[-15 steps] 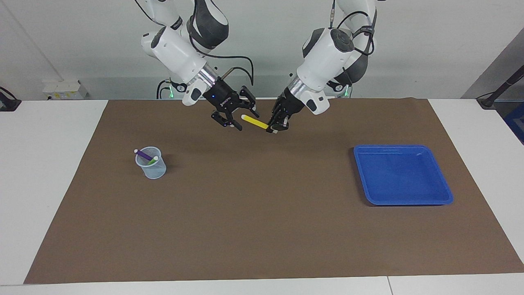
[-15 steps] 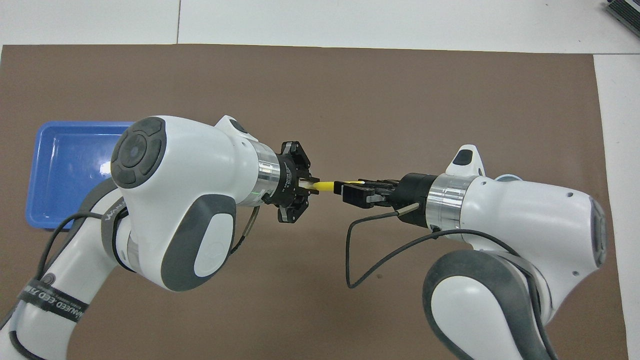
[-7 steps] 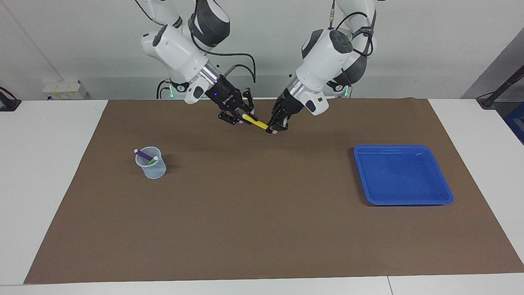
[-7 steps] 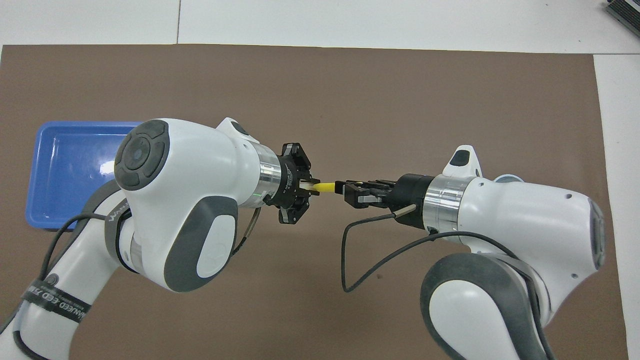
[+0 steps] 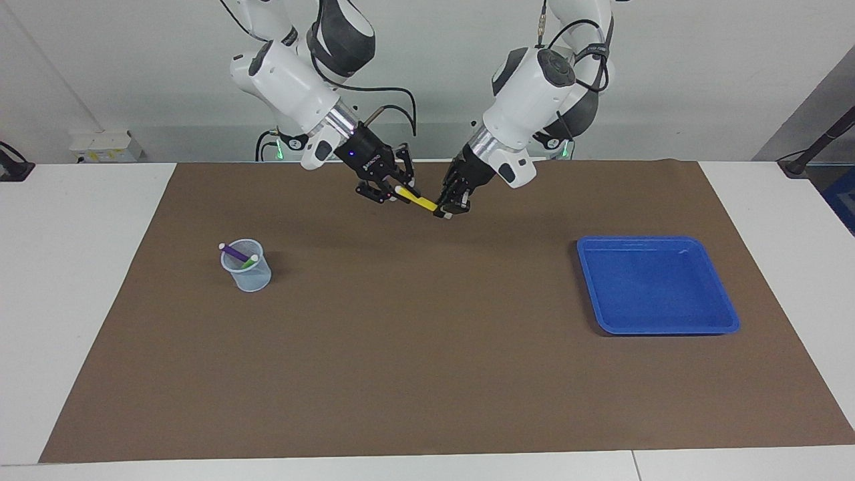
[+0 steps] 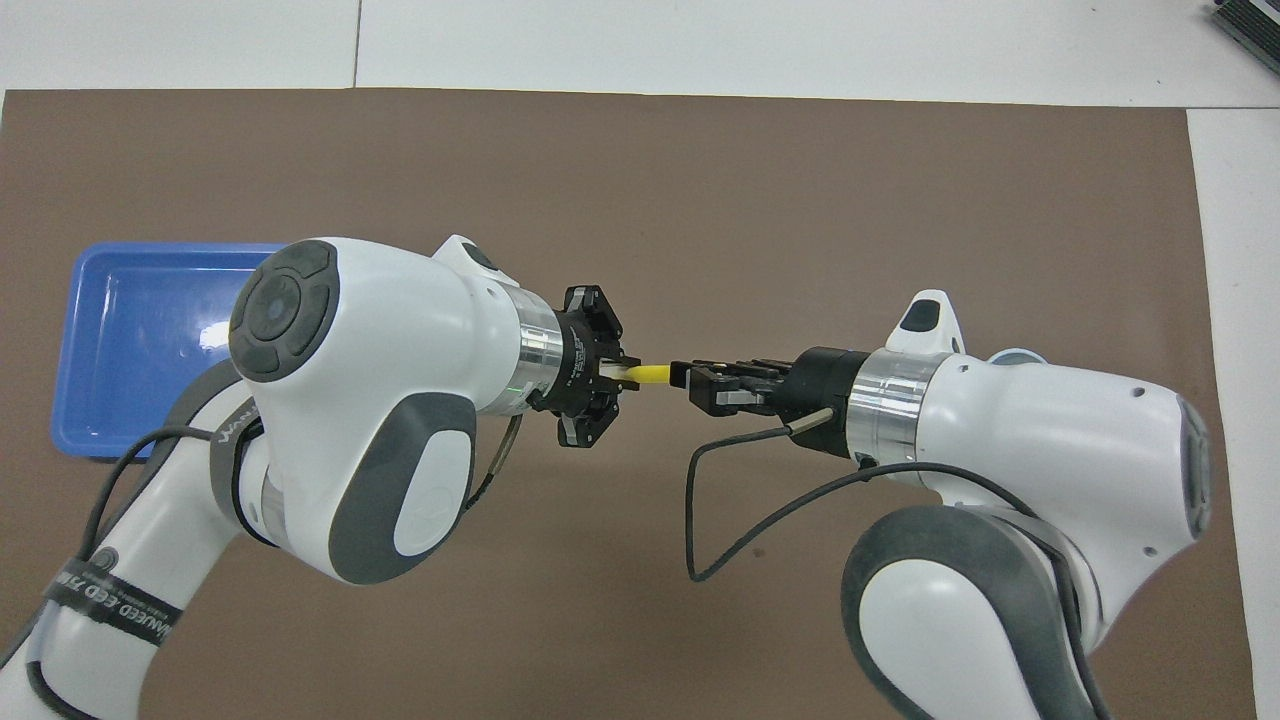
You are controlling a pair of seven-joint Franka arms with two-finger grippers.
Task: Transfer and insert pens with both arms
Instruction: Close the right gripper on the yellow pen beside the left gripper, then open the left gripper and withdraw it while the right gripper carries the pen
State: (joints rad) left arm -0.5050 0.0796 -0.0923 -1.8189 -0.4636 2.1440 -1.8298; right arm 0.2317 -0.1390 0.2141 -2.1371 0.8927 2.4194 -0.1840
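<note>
Brown matting (image 5: 427,347) covers the white worktop (image 5: 73,267), and above the strip of it nearest the robots both sets of jaws are clamped on one yellow pen (image 5: 419,200). The left gripper (image 5: 446,210) has the pen's lower end, the right gripper (image 5: 399,192) its upper end. A second ago the right jaws stood open around that tip; they have since closed on it. The left grip has not changed. Both arms slope down toward each other from their bases, wrists angled inward, so the pen hangs tilted in the air between them. The purple pen (image 5: 233,252) and the green pen (image 5: 250,262) stand in a clear cup (image 5: 247,275) toward the right arm's end. A blue tray (image 5: 658,321) lies toward the left arm's end.
</note>
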